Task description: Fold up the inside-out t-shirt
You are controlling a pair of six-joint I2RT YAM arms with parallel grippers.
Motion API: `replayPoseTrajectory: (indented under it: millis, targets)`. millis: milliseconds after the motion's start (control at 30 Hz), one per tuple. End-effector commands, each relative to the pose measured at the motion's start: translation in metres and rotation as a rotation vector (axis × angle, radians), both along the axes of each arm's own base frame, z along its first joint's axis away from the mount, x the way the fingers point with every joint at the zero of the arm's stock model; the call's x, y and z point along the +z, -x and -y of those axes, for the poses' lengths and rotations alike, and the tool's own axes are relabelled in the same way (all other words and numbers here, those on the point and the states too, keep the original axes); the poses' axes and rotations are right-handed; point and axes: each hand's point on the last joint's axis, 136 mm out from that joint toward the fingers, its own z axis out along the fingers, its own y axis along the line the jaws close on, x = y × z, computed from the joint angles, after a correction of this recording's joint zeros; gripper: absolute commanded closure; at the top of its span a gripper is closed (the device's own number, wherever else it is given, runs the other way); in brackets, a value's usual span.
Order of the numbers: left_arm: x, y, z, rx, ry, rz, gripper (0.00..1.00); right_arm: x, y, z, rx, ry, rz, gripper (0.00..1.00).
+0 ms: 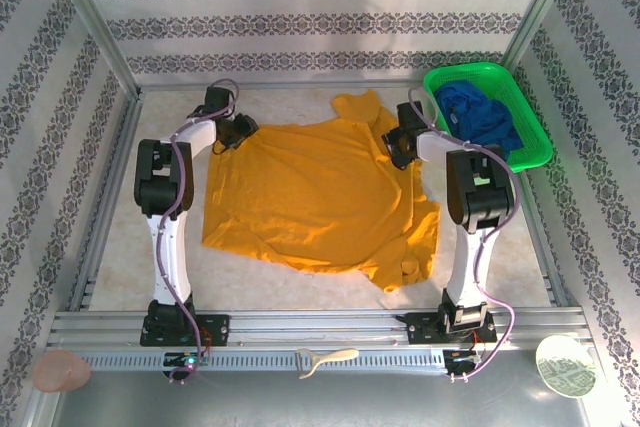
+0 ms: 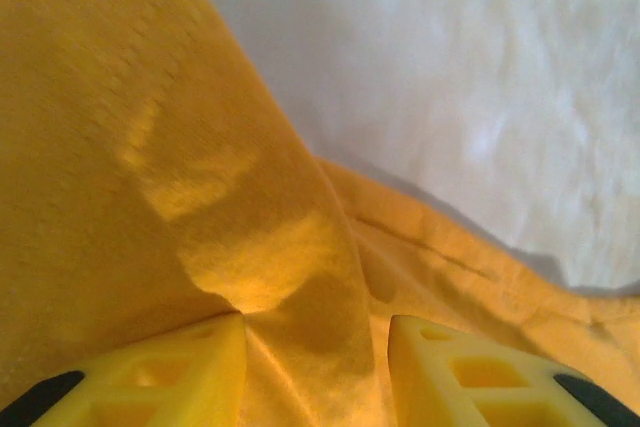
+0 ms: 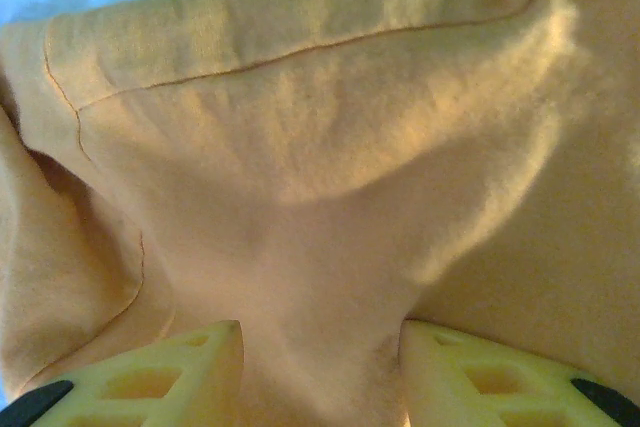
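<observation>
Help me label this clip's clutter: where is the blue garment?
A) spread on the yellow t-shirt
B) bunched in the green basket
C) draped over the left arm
B: the blue garment lies bunched inside the green basket at the far right, off the yellow t-shirt.

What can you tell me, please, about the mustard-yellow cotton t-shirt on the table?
The mustard-yellow short-sleeved t-shirt looks like soft matte cotton, plain, with its seams showing. It lies spread almost flat on the pale table, wrinkled, its near right corner bunched. The left gripper and right gripper sit at its far corners, cloth rising between their fingers.
</observation>
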Motion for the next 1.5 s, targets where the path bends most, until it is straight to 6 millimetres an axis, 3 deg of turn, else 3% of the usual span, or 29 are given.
replayPoseTrajectory:
  millis: [0,133,233,300,433,500,633,700,833,967,1133,1300,1400,1467]
  targets:
    - [-0.027,-0.011,-0.037,0.113,-0.014,-0.065,0.59,-0.014,-0.007,-0.01,0.0,-0.013,-0.072,0.53]
    - [-0.023,-0.031,-0.066,0.163,-0.027,-0.054,0.59,0.002,-0.043,-0.022,0.077,-0.042,-0.007,0.54]
    - [-0.003,-0.044,-0.074,0.154,0.005,-0.015,0.59,0.038,-0.067,-0.041,0.236,-0.069,0.121,0.55]
    - [0.018,-0.045,-0.07,0.117,-0.001,0.027,0.59,0.065,-0.067,-0.05,0.323,-0.043,0.189,0.55]
    - [0.063,-0.031,-0.055,0.065,0.042,0.101,0.58,0.101,-0.037,-0.064,0.456,0.055,0.249,0.52]
    - [0.081,-0.017,-0.042,0.043,0.072,0.131,0.57,0.106,-0.016,-0.069,0.488,0.09,0.249,0.51]
    - [0.1,0.022,-0.009,0.004,0.126,0.168,0.55,0.092,0.034,-0.079,0.531,0.125,0.202,0.51]
    - [0.096,0.043,0.009,-0.023,0.146,0.157,0.55,0.078,0.056,-0.083,0.529,0.107,0.185,0.52]
    - [0.064,0.082,0.039,-0.064,0.153,0.105,0.54,0.053,0.088,-0.085,0.51,0.089,0.125,0.51]
    - [0.02,0.106,0.043,-0.035,0.173,0.038,0.54,0.03,0.099,-0.074,0.445,0.077,0.068,0.52]
    - [-0.008,0.112,0.034,-0.024,0.106,-0.005,0.54,0.012,0.083,-0.058,0.378,0.056,0.007,0.51]
    - [-0.019,0.098,0.029,-0.004,0.086,-0.013,0.54,-0.005,0.05,-0.041,0.318,0.017,-0.04,0.51]
    - [-0.016,0.083,0.026,0.009,0.08,0.003,0.54,0.013,0.025,-0.035,0.337,0.025,0.015,0.52]
    - [-0.006,0.073,0.025,0.012,0.086,0.03,0.54,0.046,0.014,-0.038,0.41,0.041,0.11,0.53]
